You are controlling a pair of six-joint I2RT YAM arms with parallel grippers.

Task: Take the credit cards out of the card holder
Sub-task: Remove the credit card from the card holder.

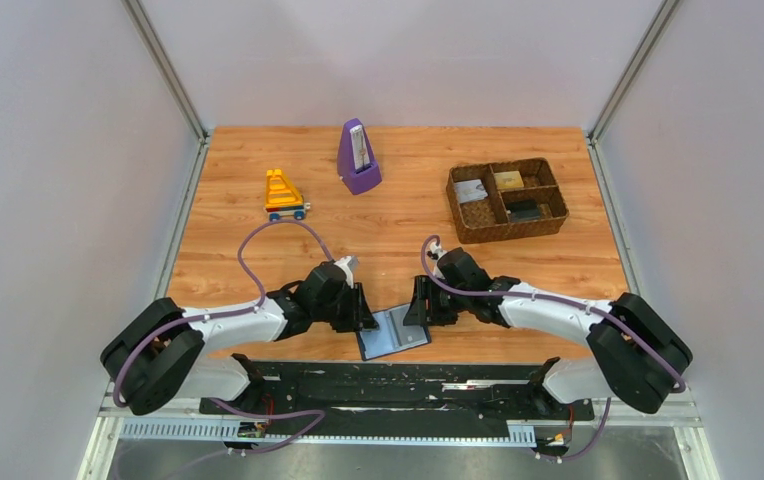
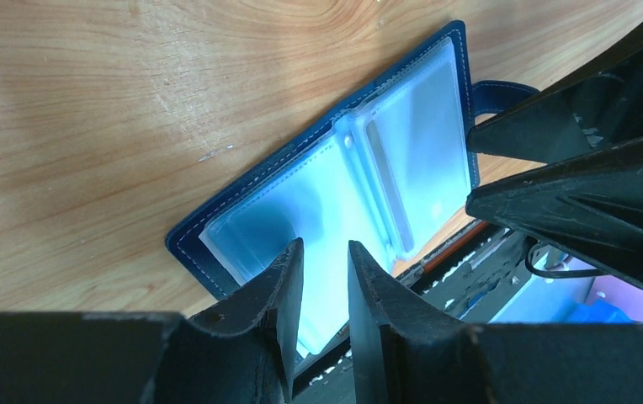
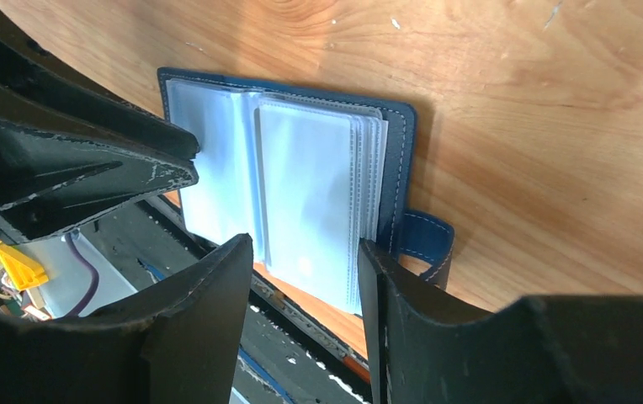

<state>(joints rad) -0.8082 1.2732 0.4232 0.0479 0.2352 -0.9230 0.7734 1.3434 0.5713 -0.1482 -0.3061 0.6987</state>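
The card holder [image 1: 393, 335] lies open at the table's near edge, its corner over the edge. Its clear sleeve pages [image 2: 301, 194] look pale, and I make out no credit cards in them. My left gripper [image 1: 367, 321] is at its left half, nearly shut; in the left wrist view the left gripper [image 2: 326, 248] has a narrow gap over the left page. My right gripper [image 1: 418, 315] is at the right half, open; in the right wrist view the right gripper [image 3: 305, 244] straddles the stack of sleeves [image 3: 314, 185]. The holder's blue strap [image 3: 427, 240] sticks out to the right.
A brown woven basket [image 1: 503, 234] stands at the back right with a whitish card, a gold-tan card and a dark card [image 1: 524, 211] in its compartments. A purple metronome [image 1: 358, 158] and a yellow toy [image 1: 283, 193] stand at the back. A black rail [image 1: 398, 376] runs below the table edge.
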